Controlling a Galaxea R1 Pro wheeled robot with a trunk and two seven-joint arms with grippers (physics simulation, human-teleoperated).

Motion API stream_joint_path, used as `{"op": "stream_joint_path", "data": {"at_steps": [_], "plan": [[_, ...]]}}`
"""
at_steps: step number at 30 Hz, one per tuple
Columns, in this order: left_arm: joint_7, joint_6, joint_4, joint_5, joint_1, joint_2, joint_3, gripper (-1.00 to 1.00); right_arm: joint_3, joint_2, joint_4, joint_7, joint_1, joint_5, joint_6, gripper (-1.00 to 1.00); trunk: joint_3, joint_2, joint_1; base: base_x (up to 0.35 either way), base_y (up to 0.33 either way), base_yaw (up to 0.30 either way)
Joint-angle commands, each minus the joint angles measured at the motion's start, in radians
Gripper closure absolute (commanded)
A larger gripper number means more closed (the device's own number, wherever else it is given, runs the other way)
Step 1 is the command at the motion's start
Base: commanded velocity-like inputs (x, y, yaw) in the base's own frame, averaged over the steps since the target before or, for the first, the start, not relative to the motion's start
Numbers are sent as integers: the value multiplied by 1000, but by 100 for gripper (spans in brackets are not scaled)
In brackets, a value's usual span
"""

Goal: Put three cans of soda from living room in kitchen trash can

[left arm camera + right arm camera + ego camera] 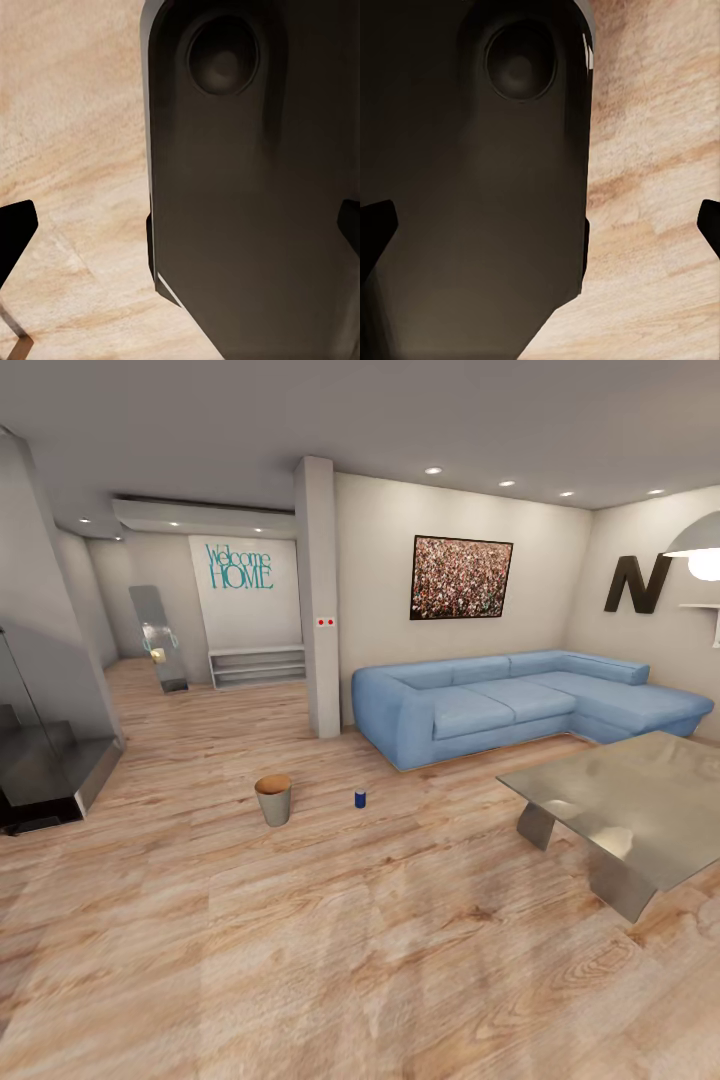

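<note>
Presently both grippers, left gripper [180, 225] and right gripper [540, 225], are hanging over the plank floor [360, 960], fingertips spread wide, carrying nothing. Farther off, a blue soda can [360, 798] is standing just right of the trash can [273, 800]. No can looks binned; all three remain.
</note>
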Motion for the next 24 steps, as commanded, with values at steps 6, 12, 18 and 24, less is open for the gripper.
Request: {"op": "stream_joint_path", "data": {"at_steps": [6,12,18,24], "plan": [[0,0,0,0,0,0,0,-100,0,0,0,0,0,0,0,-100,0,0,0,0,0,0],[0,0,0,0,0,0,0,-100,0,0,0,0,0,0,0,-100,0,0,0,0,0,0],[0,0,0,0,0,0,0,-100,0,0,0,0,0,0,0,-100,0,0,0,0,0,0],[0,0,0,0,0,0,0,-100,0,0,0,0,0,-1,0,-100,0,0,0,0,0,0]]}}
